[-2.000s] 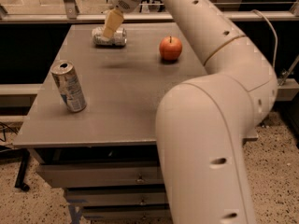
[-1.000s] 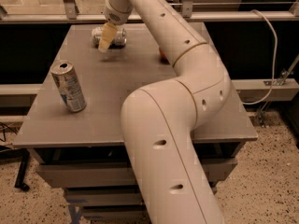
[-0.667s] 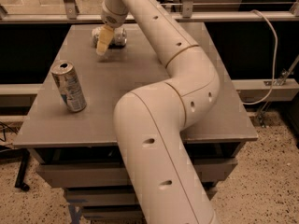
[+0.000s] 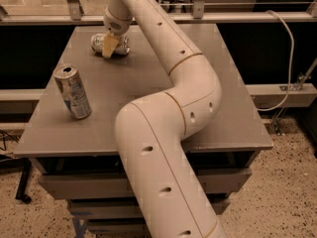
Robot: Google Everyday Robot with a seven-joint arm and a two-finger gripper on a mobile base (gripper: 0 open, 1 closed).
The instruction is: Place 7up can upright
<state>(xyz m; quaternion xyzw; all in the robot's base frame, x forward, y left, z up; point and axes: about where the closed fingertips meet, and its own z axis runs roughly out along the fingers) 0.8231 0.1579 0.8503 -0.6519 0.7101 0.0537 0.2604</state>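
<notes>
The 7up can [image 4: 97, 41] lies on its side at the far left of the grey table [image 4: 223, 83], silvery with green markings. My gripper [image 4: 108, 45] is right at the can, reaching down onto its middle from above and covering part of it. The white arm runs from the lower foreground up across the table to the can.
A slimmer silver can with blue markings [image 4: 73, 91] stands upright near the table's left front edge. A metal rail [image 4: 237, 18] runs behind the table. A cable [image 4: 290, 58] hangs at the right. Drawers [image 4: 89, 185] sit under the tabletop.
My arm has swung left across the table and now hides the apple. The gripper has stayed at the lying can and shifted slightly down over it. The blue-marked can has not moved.
</notes>
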